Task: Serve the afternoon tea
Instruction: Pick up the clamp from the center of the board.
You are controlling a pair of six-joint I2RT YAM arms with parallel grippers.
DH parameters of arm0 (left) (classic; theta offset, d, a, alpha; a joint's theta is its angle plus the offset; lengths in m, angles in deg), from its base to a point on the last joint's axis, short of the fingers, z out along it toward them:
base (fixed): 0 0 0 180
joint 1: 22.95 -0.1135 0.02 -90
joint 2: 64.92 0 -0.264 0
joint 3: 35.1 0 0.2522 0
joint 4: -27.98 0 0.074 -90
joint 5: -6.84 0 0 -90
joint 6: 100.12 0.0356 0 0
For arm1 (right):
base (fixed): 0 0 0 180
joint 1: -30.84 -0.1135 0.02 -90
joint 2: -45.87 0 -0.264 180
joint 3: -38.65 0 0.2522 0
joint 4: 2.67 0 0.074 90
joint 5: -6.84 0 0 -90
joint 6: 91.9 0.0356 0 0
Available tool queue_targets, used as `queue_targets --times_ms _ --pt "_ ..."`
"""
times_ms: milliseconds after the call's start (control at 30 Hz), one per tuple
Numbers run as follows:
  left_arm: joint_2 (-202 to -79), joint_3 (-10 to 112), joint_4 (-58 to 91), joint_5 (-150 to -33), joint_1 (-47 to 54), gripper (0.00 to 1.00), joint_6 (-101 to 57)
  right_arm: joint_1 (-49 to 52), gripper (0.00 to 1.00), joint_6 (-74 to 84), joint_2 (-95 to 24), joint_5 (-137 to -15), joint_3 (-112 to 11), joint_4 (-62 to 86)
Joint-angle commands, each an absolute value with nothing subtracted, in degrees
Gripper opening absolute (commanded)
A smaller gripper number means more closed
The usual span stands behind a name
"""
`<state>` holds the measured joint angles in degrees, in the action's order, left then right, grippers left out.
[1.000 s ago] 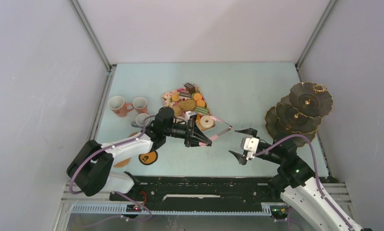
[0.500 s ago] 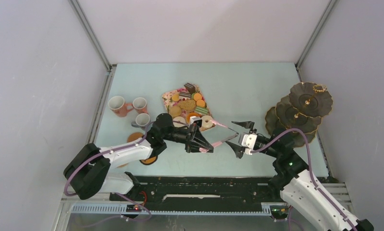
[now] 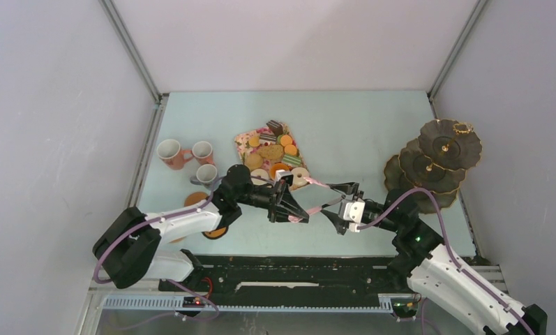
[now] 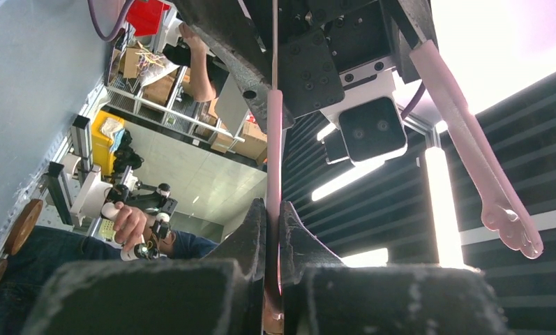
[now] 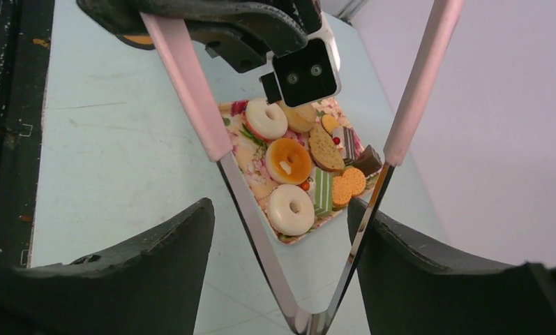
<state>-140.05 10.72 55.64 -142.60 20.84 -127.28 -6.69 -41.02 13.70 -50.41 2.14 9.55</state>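
The afternoon tea is several donuts, biscuits, macarons and cake slices (image 3: 275,155) on a floral tray (image 3: 242,139); in the right wrist view a white donut (image 5: 291,209) lies nearest. Three mugs (image 3: 169,151) stand at the left with round coasters (image 3: 215,229) near them. The dark three-tier stand (image 3: 435,162) is at the right. My left gripper (image 3: 292,207) (image 4: 271,206) is shut on one arm of the pink tongs (image 3: 322,184) (image 4: 273,139), held above the table. My right gripper (image 3: 340,202) (image 5: 280,206) is open and straddles the tongs' (image 5: 188,77) metal hinge end; one finger (image 5: 414,258) touches an arm.
Both arms meet over the table's near middle, in front of the tray. The enclosure's side walls run close to the mugs on the left and the stand on the right. A black rail (image 3: 296,276) lies along the near edge.
My right gripper has moved left onto the tongs' hinge end and narrowed. The left arm shifted slightly toward me with the tongs, then held.
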Motion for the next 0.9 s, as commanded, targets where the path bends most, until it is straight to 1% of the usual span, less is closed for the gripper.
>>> queue_targets --times_ms 0,133,267,333,400,600,633,667,767,867 --pt "-140.2 13.1 57.9 -143.0 21.2 0.0 -128.0 -9.3 0.7 -42.2 12.4 -54.9 0.6 5.7" --pt "-140.3 13.0 58.0 -143.2 21.3 0.0 -128.0 -10.0 0.61 -42.0 11.8 -56.2 0.6 5.4" --pt "-140.3 13.1 58.6 -143.4 21.3 0.1 -128.4 -10.0 0.53 -40.1 12.2 -56.8 0.6 6.7" --pt "-140.5 13.6 58.8 -143.4 21.3 0.17 -128.4 -9.9 0.51 -39.4 12.8 -56.3 0.6 7.7" --pt "-141.0 13.8 59.3 -143.1 21.1 0.27 -128.6 -10.0 0.48 -38.4 13.4 -55.9 0.6 8.6" --pt "-140.0 12.4 64.0 -140.1 18.0 0.53 -130.1 -10.5 0.42 -36.1 14.9 -57.1 0.6 12.3" --pt "-139.3 12.3 63.2 -139.7 17.2 0.61 -129.6 -10.7 0.41 -35.9 15.1 -57.4 0.6 13.0" --pt "-138.6 12.5 60.8 -139.6 16.4 0.67 -127.9 -10.8 0.4 -35.7 15.1 -57.8 0.6 13.4" --pt "-135.1 14.6 46.0 -139.3 14.0 0.73 -117.9 -11.5 0.37 -33.9 15.0 -60.0 0.6 14.0" --pt "-131.6 21.0 14.4 -137.5 10.3 0.77 -96.8 -11.7 0.36 -31.9 14.2 -62.4 0.8 14.6"
